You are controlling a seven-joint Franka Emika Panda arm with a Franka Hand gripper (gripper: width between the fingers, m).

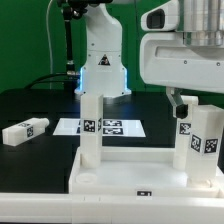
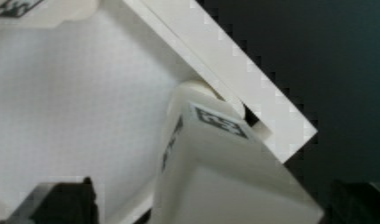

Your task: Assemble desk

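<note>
Item: white plastic tray-like tabletop (image 1: 120, 172) lying on matte black desk (image 1: 30, 105), white block leg (image 1: 203, 140) upright at its corner toward the exterior view's right, claw (image 1: 190, 104) spread open around it (gripping nothing), best raised straight up to avoid nudging; flat marker board (image 1: 100, 127) behind, green backdrop (image 1: 25, 40).
</note>
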